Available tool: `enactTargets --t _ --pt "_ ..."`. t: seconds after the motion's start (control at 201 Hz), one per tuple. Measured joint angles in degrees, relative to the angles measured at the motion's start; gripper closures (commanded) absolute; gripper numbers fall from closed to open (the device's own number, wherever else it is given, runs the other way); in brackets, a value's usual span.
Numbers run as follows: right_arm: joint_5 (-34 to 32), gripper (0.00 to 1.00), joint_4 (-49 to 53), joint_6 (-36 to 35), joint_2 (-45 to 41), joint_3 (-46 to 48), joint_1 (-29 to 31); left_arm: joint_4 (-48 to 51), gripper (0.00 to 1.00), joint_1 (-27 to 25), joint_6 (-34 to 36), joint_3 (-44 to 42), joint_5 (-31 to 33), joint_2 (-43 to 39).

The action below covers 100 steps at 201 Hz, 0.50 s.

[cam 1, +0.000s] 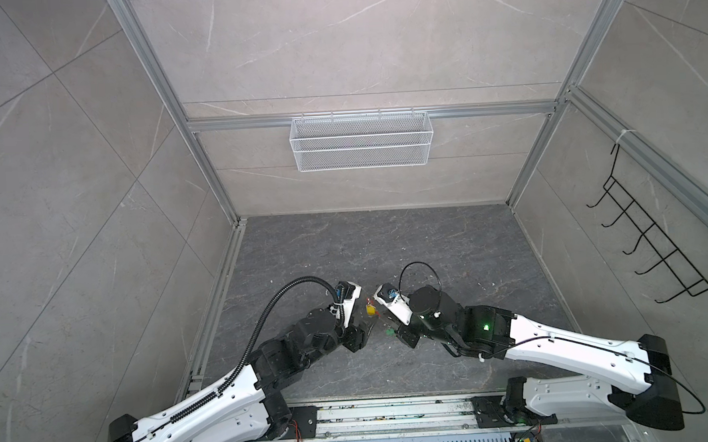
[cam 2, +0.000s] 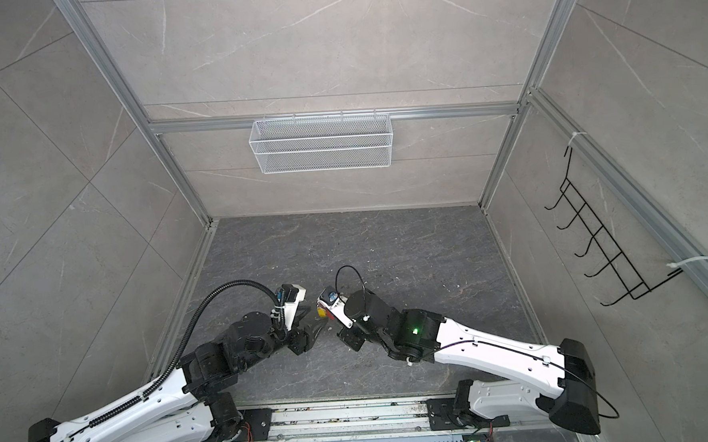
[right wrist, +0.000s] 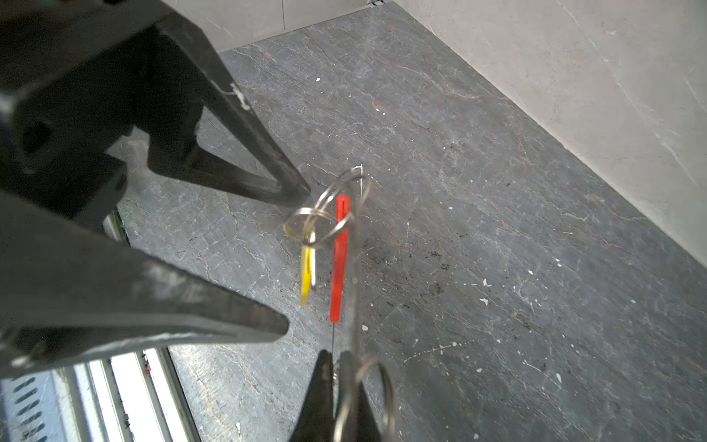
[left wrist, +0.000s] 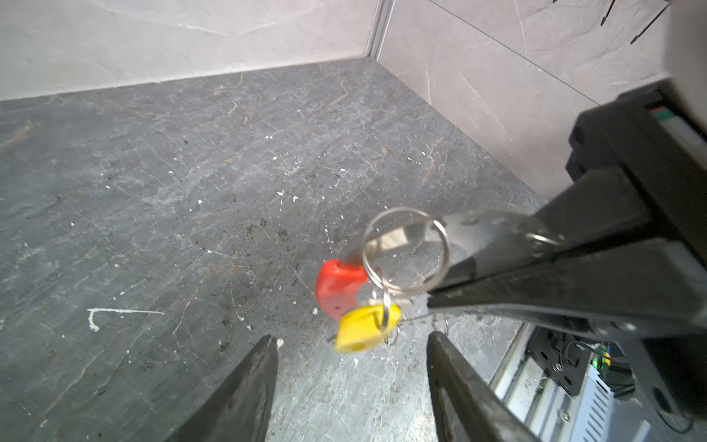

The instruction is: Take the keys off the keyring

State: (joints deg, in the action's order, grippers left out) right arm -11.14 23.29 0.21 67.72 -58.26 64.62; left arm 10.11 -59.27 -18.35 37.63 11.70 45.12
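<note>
The keyring hangs above the dark floor, and its red sleeve (left wrist: 336, 287) (right wrist: 339, 260) faces my left gripper. My right gripper (right wrist: 337, 365) is shut on the hoop's thin wire just beyond the sleeve. A yellow-tagged key (left wrist: 363, 329) (right wrist: 306, 275) (cam 1: 371, 310) dangles from silver split rings (left wrist: 405, 248) threaded on the hoop. My left gripper (left wrist: 352, 336) stands open, its fingers either side of the yellow key and touching nothing. In a top view a small green thing (cam 1: 389, 332) hangs from the keyring by the right gripper; I cannot tell whether it is a key.
A white mesh basket (cam 1: 360, 140) hangs on the back wall. A black wire hook rack (cam 1: 652, 235) is fixed to the right wall. An aluminium rail (cam 1: 396, 415) runs along the front edge behind both arms. Walls enclose the floor on three sides.
</note>
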Motion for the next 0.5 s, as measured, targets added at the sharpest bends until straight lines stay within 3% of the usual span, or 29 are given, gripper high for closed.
enactTargets --t 0.229,0.498 --pt "1.55 1.0 0.0 0.24 -1.22 0.0 0.26 -0.83 0.41 0.0 2.16 0.0 1.86 1.07" --pt "2.01 1.0 -0.46 1.09 -2.51 0.13 0.42 -1.7 0.68 0.0 3.67 0.0 1.49 1.92"
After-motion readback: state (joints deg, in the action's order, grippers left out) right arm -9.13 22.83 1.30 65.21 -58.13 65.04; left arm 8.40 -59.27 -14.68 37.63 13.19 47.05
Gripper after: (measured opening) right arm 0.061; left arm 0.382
